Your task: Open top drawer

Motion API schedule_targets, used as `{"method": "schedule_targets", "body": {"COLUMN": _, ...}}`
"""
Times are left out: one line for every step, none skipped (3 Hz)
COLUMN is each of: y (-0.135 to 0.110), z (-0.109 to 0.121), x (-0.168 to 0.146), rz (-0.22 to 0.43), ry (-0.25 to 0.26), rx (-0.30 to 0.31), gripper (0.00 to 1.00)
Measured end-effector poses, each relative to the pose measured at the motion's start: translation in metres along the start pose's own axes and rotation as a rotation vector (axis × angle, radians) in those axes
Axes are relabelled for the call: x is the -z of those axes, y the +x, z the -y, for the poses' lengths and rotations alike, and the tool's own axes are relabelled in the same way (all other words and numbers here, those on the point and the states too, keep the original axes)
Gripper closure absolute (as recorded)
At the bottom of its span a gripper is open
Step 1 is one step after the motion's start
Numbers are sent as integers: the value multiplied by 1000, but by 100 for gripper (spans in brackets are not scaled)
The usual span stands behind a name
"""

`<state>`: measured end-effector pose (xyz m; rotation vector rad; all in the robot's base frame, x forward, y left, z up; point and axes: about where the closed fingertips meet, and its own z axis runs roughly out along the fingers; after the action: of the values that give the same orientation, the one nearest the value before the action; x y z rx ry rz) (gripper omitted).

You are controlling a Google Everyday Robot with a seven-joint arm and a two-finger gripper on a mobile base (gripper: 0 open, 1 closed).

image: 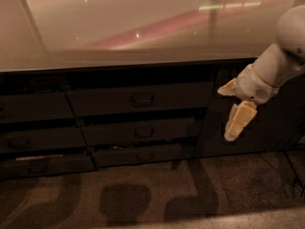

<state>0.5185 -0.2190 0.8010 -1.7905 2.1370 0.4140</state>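
Counts:
- Drawer fronts: six in total, arranged in two columns of three.
- Centre column: one top drawer, the widest and tallest, then one middle front and one bottom front, both slimmer.
- Left column: three shorter fronts at the left edge of the frame. One pale strip is seen, on the lowest front only.
- Handles: three are counted in the centre column, one per front. Those on the left are dim, but at least two can be made out.
- Tabletop: one, across the upper frame.
- Dark panel: one, at lower right.
- Arm: one.
- Gripper: one, at right of frame at mid height, in front of the dark panel. Two jaws are counted, spread apart.
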Motion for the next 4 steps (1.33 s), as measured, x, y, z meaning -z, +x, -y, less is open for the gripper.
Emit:
{"method": "schedule_targets", "body": {"y": 12, "z": 18, "x": -32, "rz": -75, "ry": -49, "rx": -32, "gripper": 0}}
{"method": "schedule_targets", "body": {"y": 12, "z": 19, "x": -34, "rz": -79, "ry": -52, "rx": -32, "gripper": 0}}
{"method": "schedule_targets", "body": {"y": 13, "z": 6, "x": -31, "rz": -64, "ry": 19, "rx": 26, "gripper": 0}}
{"method": "schedule_targets", "body": {"y": 13, "z": -35, "x": -19, "rz": -26, "ry": 154, "rx": 168, "gripper": 0}}
